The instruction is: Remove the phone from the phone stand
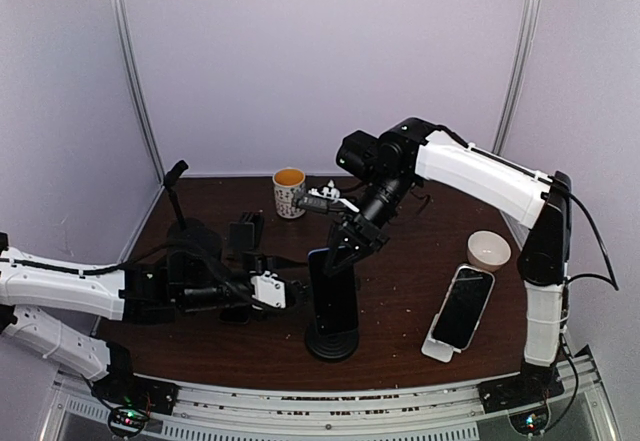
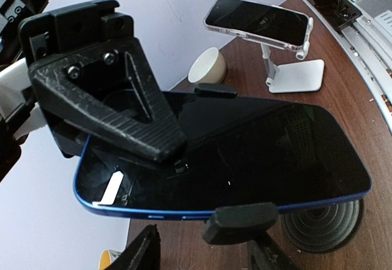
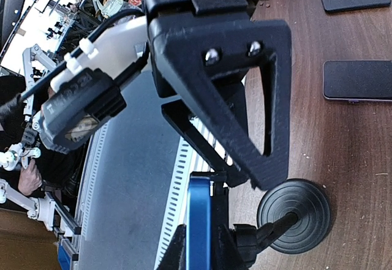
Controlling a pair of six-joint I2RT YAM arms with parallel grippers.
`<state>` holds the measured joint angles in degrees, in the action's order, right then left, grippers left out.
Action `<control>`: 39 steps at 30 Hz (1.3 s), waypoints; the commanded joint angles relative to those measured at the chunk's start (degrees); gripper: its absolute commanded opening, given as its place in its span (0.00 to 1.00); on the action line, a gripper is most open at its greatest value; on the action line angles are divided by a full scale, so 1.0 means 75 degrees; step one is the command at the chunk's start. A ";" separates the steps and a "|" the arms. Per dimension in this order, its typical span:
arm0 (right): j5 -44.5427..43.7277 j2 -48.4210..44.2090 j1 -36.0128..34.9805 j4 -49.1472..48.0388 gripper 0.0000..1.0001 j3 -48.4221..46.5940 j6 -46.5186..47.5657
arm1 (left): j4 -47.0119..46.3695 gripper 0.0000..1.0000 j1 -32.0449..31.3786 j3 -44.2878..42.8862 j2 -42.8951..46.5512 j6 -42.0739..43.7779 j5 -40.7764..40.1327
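A phone [image 1: 335, 296] with a dark screen and a blue edge stands upright in the clamps of a black phone stand [image 1: 333, 343] at the table's front middle. My right gripper [image 1: 348, 249] is at the phone's top end. In the right wrist view its fingertips [image 3: 254, 183] sit on both sides of the blue edge [image 3: 199, 227], with the phone held between them. My left gripper [image 1: 275, 289] is open and empty just left of the stand. In the left wrist view [image 2: 205, 255] its fingers sit below the phone [image 2: 257, 147] and side clamp [image 2: 240, 221].
A second phone on a white stand [image 1: 462, 308] is at the right, with a white bowl [image 1: 489, 250] behind it. A mug [image 1: 289, 192] stands at the back middle. Another black stand [image 1: 180, 216] is at the back left. Two phones [image 3: 358, 80] lie flat beside it.
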<state>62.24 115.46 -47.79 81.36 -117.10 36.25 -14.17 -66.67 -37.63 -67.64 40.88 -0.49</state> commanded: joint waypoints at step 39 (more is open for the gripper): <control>0.0356 -0.2379 0.0143 -0.7466 0.57 0.3889 -0.6210 | -0.1155 0.00 -0.0262 -0.0039 -0.0366 -0.0156 -0.0552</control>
<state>65.17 103.07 -46.87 48.38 -95.50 7.70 -15.79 -68.42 -38.20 -70.15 41.82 -2.74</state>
